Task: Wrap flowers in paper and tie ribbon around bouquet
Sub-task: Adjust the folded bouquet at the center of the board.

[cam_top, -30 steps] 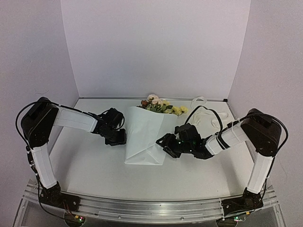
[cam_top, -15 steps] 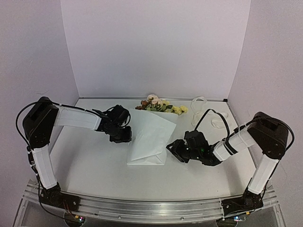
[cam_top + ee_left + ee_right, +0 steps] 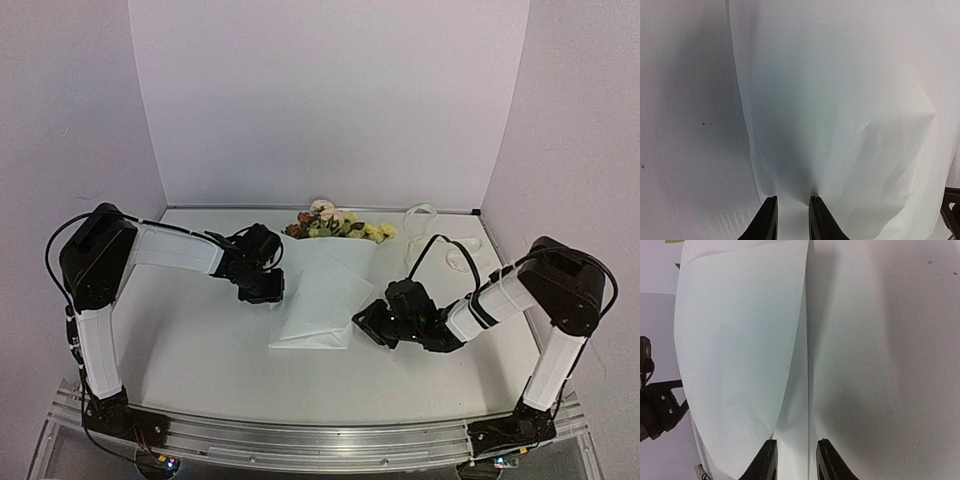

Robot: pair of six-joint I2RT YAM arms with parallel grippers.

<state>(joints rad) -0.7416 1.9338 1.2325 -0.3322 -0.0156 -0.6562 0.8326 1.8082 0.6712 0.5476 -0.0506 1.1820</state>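
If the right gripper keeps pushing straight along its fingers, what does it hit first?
Most likely the paper: its right edge lies directly ahead of the right gripper, between the fingers. Whether they already touch it is unclear. Farther on is the left gripper.

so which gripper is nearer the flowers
The left gripper, at the paper's left edge; the right gripper sits lower, farther from the flowers.

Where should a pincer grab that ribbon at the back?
Best at the ribbon's raised loop near the back wall, coming from above: it arches off the table, unlike the flat coils. The right pincer is nearer.
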